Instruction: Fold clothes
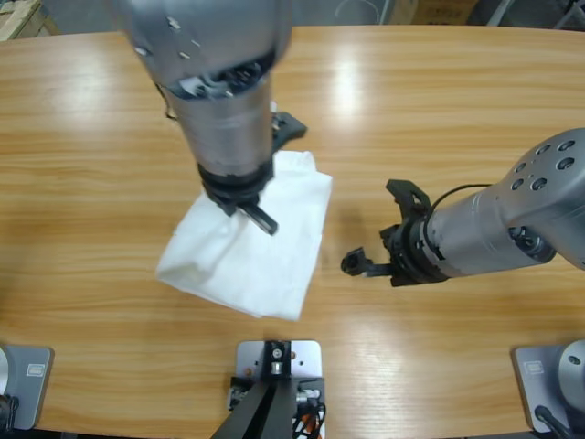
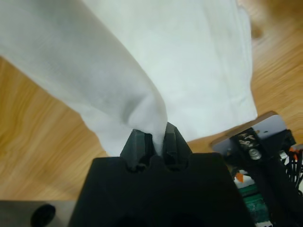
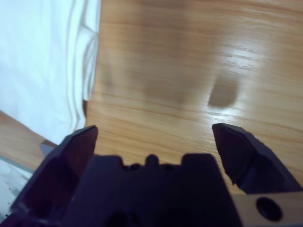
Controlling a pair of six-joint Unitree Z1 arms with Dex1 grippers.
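Plain white cotton T-shirt (image 1: 251, 242), soft and wrinkled, bunched into a rough folded rectangle, lying left of middle on the long wooden surface (image 1: 439, 110). Pinched at a ridge of cloth by the left tool (image 2: 154, 142), black jaws closed on the fabric, a fold lifted off the wood. Right tool (image 1: 377, 245) well to the right of the shirt, clear of it, jaws spread wide and empty. Risk from here, as a judgement: thin pinch slipping free mid-carry, or extra layers dragged along, collapsing the fold, since nothing pins the near edge down.
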